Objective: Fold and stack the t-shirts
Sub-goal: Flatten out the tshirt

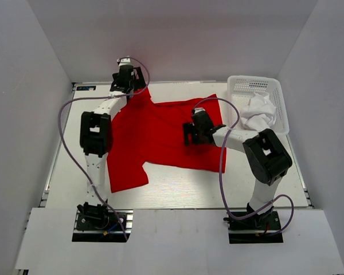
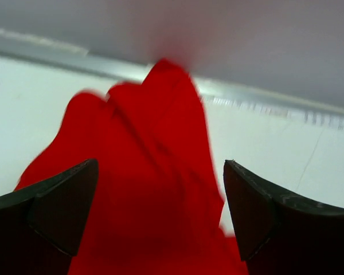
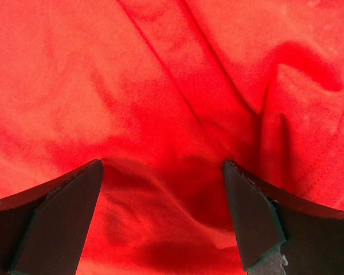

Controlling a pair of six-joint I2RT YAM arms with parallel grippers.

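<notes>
The large red t-shirt (image 1: 160, 134) lies spread and wrinkled across the middle of the table. My left gripper (image 1: 131, 80) is at the shirt's far left corner; in the left wrist view its jaws stand wide apart with a raised peak of red cloth (image 2: 155, 172) between them. My right gripper (image 1: 189, 133) is low over the shirt's middle right part, jaws wide apart over rumpled red cloth (image 3: 172, 143). The white t-shirt (image 1: 260, 112) lies crumpled in the white basket at the far right.
The white lattice basket (image 1: 241, 86) stands at the table's far right corner. White walls close in the table at the back and both sides. A metal rail (image 2: 264, 106) runs along the table's far edge.
</notes>
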